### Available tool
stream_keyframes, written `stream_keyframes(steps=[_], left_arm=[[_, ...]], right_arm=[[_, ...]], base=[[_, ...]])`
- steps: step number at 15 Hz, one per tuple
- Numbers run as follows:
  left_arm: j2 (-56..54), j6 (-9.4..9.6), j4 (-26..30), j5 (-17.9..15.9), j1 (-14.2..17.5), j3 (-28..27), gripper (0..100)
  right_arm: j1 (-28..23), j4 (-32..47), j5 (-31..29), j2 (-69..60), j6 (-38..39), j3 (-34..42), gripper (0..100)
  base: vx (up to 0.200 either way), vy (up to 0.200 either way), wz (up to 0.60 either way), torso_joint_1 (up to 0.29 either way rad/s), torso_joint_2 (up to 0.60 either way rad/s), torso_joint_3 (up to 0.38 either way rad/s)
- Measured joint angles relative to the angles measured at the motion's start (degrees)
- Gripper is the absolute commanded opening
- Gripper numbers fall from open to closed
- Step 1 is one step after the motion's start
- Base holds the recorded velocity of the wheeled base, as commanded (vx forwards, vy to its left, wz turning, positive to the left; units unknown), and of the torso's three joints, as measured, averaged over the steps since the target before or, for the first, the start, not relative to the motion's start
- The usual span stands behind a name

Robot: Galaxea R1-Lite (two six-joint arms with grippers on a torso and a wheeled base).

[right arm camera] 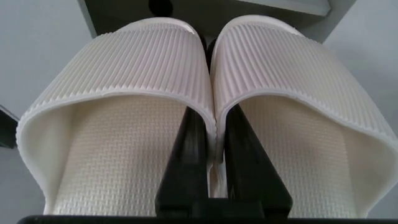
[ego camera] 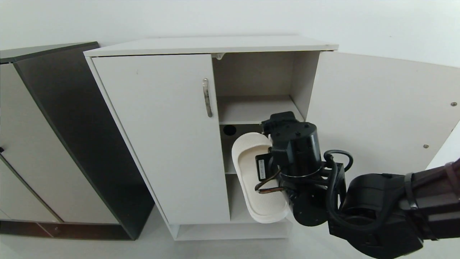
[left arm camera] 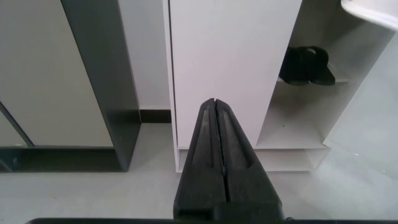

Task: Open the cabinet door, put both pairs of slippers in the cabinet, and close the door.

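Note:
The white cabinet (ego camera: 161, 144) stands with its left door shut and its right door (ego camera: 377, 108) swung wide open. A pair of white ribbed slippers (ego camera: 251, 169) hangs in front of the open right half, level with the middle shelf. My right gripper (right arm camera: 211, 127) is shut on the two slippers' (right arm camera: 124, 93) touching inner walls, pinching them together. A pair of black slippers (left arm camera: 306, 65) lies on a low shelf inside the cabinet. My left gripper (left arm camera: 215, 109) is shut and holds nothing, low and in front of the shut left door. An edge of a white slipper (left arm camera: 373, 12) shows above.
A dark grey cabinet (ego camera: 72, 126) stands a little way off the white cabinet's left side. A metal handle (ego camera: 206, 98) is on the shut door. The upper shelf (ego camera: 255, 109) is bare. The open door stretches out to the right, close behind my right arm.

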Motion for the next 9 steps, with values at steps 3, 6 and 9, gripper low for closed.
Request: stream_keyframes(steps=[3, 6, 9], left_arm=[[0.00, 0.00, 0.00, 0.00, 0.01, 0.00, 0], [0.00, 0.02, 0.00, 0.00, 0.01, 0.00, 0], [0.00, 0.10, 0.00, 0.00, 0.01, 0.00, 0]], right_arm=[[1.38, 5.47, -4.84, 0.11, 1.41, -7.85, 0], [1.29, 7.89, -5.02, 0.57, 1.58, -11.19, 0], [0.89, 7.94, -4.78, 1.35, 1.58, -11.68, 0]], base=[[0.000, 0.000, 0.00, 0.000, 0.00, 0.000], [0.000, 0.000, 0.00, 0.000, 0.00, 0.000], [0.000, 0.000, 0.00, 0.000, 0.00, 0.000]])
